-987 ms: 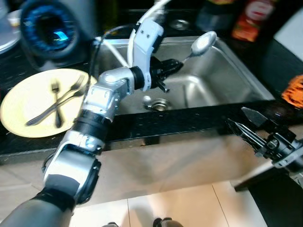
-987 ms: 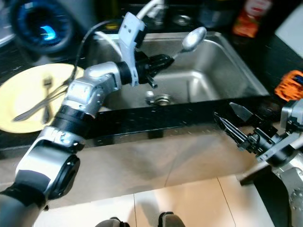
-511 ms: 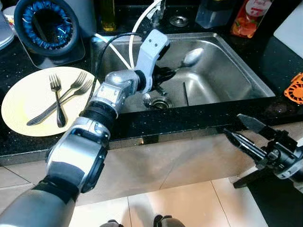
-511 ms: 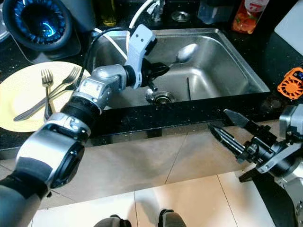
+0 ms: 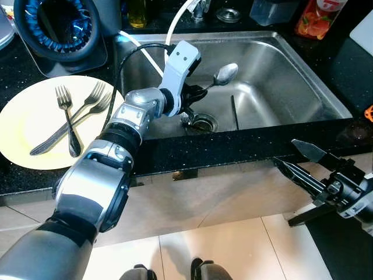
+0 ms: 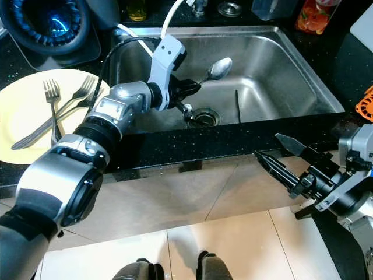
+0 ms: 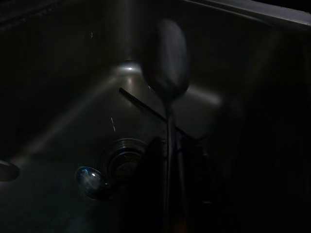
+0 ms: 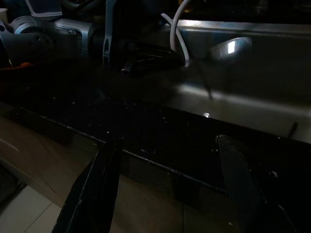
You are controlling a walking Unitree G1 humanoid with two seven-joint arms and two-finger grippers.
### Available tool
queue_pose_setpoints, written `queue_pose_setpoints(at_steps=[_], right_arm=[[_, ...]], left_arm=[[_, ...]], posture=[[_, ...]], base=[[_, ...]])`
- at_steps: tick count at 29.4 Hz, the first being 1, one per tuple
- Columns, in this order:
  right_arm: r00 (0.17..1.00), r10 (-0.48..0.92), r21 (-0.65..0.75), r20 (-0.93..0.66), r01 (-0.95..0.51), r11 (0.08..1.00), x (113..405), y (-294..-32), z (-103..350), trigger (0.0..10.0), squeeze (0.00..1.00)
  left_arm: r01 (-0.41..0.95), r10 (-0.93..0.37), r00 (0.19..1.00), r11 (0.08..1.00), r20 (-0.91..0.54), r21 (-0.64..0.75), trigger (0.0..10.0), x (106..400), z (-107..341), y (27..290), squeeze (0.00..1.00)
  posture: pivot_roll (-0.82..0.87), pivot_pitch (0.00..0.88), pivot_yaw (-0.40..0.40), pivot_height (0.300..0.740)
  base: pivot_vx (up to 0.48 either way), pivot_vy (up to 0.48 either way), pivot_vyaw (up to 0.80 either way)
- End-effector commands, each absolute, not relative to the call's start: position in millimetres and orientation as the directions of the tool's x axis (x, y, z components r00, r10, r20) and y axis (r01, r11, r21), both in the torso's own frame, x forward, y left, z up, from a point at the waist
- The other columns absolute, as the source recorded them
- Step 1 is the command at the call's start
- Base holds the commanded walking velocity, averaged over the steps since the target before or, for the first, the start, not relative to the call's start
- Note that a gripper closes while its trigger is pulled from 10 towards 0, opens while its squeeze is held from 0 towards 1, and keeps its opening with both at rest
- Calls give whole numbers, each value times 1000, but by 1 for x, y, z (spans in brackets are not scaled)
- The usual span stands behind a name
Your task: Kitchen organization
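**Left eye view: one spoon held over the sink**

One spoon [image 5: 224, 74] is clamped by its handle in the left gripper [image 5: 195, 93], bowl raised above the steel sink [image 5: 303, 87], just above the drain [image 5: 202, 122]; one thin dark rod [image 5: 234, 112] lies on the sink floor beside the drain. Three forks [image 5: 70, 119] lie crossed on one yellow plate [image 5: 23, 125] on the black counter [image 5: 233, 146], left of the sink. The right gripper [image 5: 300, 163] hangs in front of the counter edge, fingers spread wide, holding nothing. One blue-ringed round container [image 5: 58, 26] stands behind the plate; one white hose [image 5: 175, 17] curves over the sink rim.
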State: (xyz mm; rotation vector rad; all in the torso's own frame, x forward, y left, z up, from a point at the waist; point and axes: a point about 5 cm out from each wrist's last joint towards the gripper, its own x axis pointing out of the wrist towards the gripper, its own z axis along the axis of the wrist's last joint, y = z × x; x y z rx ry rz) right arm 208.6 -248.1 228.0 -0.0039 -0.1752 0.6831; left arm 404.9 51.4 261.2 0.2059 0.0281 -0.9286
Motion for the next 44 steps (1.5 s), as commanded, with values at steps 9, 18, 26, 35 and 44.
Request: queue_pose_setpoints(at_steps=[9,18,26,35,44], right_arm=[[766,621,-72,167,-618,783,206,-246,234,10000,0],[756,627,-70,188,-627,776,211,-243,235,10000,0],[712,664,-64,227,-670,740,230,-228,234,10000,0],[669,693,-40,271,-711,702,251,-206,229,10000,0],[658,677,-12,329,-714,700,274,-184,226,10000,0]], left_arm=[[819,-821,565,544,-85,183,10000,403,270,41,1000],[843,-870,482,492,102,216,10000,399,319,43,0],[882,-874,268,393,406,262,10000,361,384,68,0],[882,-883,108,296,456,365,10000,307,379,88,0],[820,-793,434,544,428,176,10000,292,335,120,0]], posture=[[-101,246,-19,740],[-81,224,-24,740],[-32,182,-43,740],[22,140,-55,740],[81,123,-66,740]], base=[[0,0,0],[0,0,0],[0,0,0],[0,0,0],[0,0,0]])
